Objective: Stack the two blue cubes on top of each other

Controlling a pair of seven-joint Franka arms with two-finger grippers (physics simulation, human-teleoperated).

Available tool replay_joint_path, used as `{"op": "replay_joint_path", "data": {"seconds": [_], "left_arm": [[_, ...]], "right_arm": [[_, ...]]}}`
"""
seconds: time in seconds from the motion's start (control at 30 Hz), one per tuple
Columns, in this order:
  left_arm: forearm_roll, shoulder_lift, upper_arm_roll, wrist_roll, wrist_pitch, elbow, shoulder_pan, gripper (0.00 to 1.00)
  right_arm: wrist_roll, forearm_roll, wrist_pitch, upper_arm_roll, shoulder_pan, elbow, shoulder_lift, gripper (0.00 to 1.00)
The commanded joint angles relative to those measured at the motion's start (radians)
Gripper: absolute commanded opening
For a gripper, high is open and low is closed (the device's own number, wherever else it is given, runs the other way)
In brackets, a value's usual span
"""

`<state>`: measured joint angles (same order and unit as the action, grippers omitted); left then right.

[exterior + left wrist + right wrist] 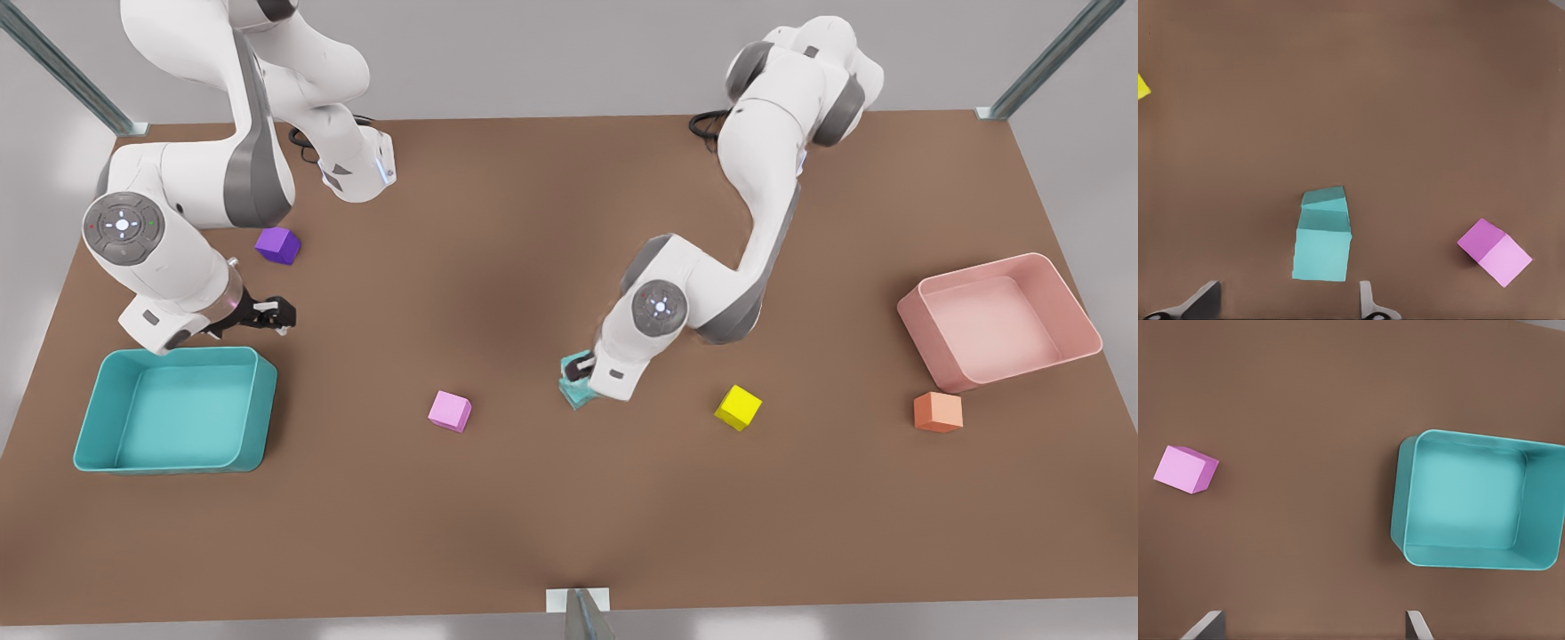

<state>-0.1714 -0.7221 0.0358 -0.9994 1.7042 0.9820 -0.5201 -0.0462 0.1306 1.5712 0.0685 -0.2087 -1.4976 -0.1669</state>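
Across the frame: a brown tabletop [498,516] is spread, bounded by pale grey walls and metal posts at the corners.
Teal tray [240,418]: it is set at the lower left of the front view; nothing is seen inside it. The same tray [1405,520] is seen in the right wrist view, empty.
Pink tray [925,338]: it is placed at the front view's right edge, with nothing visible in it.
The two blue cubes [1323,233]: they are found just right of centre in the front view [573,388], one seated on top of the other, the upper one slightly skewed; in that view they are partly hidden by the arm's hand.
Left gripper [1288,303]: it is held directly over the blue stack, its fingers spread wide on either side and not touching the cubes, released.
Right gripper [276,316]: it is held above the table just past the teal tray's far rim; its fingers [1205,627] are seen wide apart with nothing between them. This arm waits.
Pink cube [449,411]: it lies between the teal tray and the stack, apart from both.
Yellow cube [738,407]: it sits near the stack on the front view's right.
Orange cube [938,412]: it lies just beside the pink tray's near corner.
Purple cube [277,245]: it rests at the upper left, near the right arm.
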Motion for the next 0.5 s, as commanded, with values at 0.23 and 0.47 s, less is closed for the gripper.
{"op": "replay_joint_path", "data": {"seconds": [0.23, 0.47], "left_arm": [[0.214, 0.501, 0.001, 0.901, -0.099, 0.644, 0.411, 1.00], [0.191, 0.503, 0.004, 0.900, -0.436, 0.418, 0.408, 1.00]], "right_arm": [[0.051, 0.001, 0.000, 0.000, -0.001, 0.000, 0.000, 1.00], [0.052, 0.001, -0.005, 0.000, 0.000, -0.001, 0.000, 1.00]]}}
